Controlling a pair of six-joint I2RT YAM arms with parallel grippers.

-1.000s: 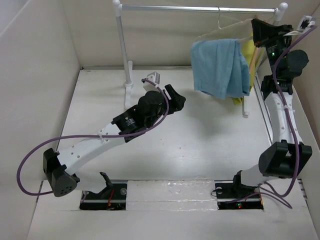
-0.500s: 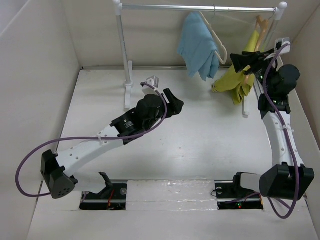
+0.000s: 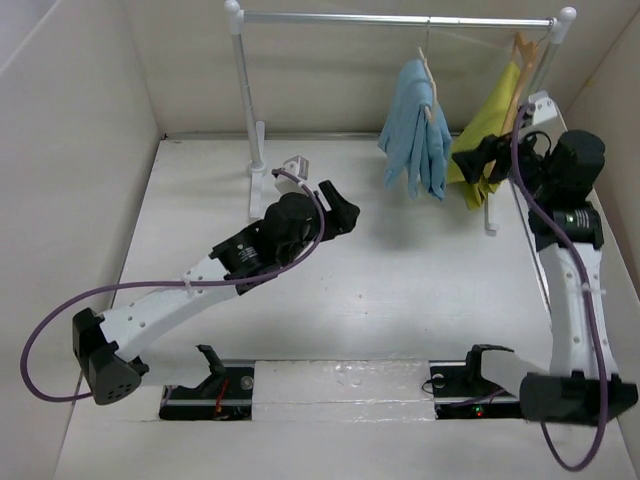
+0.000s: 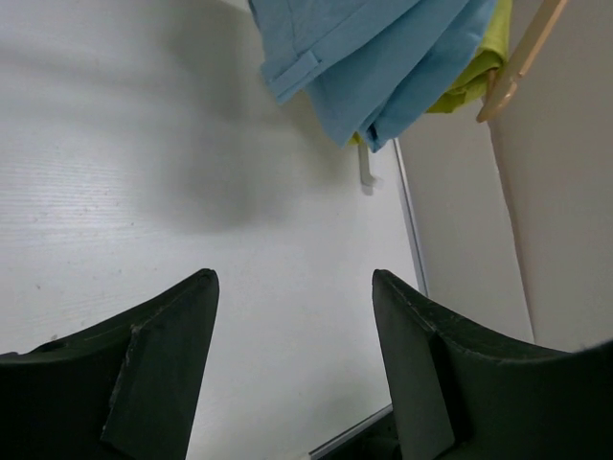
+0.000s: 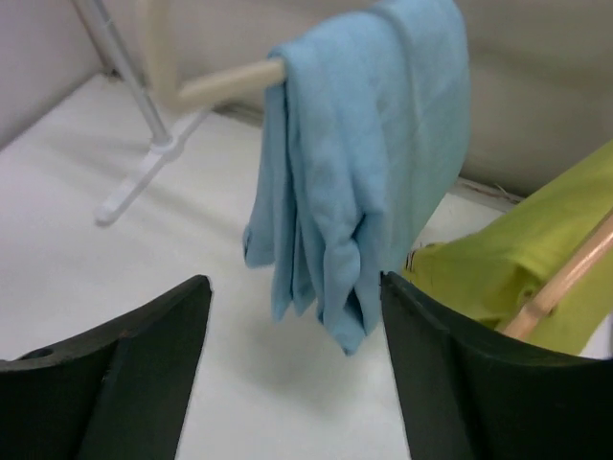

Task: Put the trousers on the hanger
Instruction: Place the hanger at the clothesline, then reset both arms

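The light blue trousers (image 3: 413,135) hang folded over the cream-white hanger (image 3: 430,92), whose hook sits on the rail (image 3: 340,17). My right gripper (image 3: 468,160) is open just right of them, touching neither. In the right wrist view the trousers (image 5: 364,172) drape over the hanger's bar (image 5: 225,81), beyond my open right gripper (image 5: 295,283). My left gripper (image 3: 348,205) is open over the table, left of the trousers and lower. The left wrist view shows the trouser hems (image 4: 383,57) above and ahead of my empty left gripper (image 4: 292,287).
A yellow-green garment (image 3: 487,130) hangs on a tan wooden hanger (image 3: 520,60) right of the trousers, close behind my right gripper. The rack's left post (image 3: 243,90) and foot (image 3: 257,175) stand at the back. Walls close in on the left, back and right.
My right gripper has opened, let go of the hanger and drawn back down toward the front. The trousers swung left along the rail, then back. My left arm pulled back slightly.
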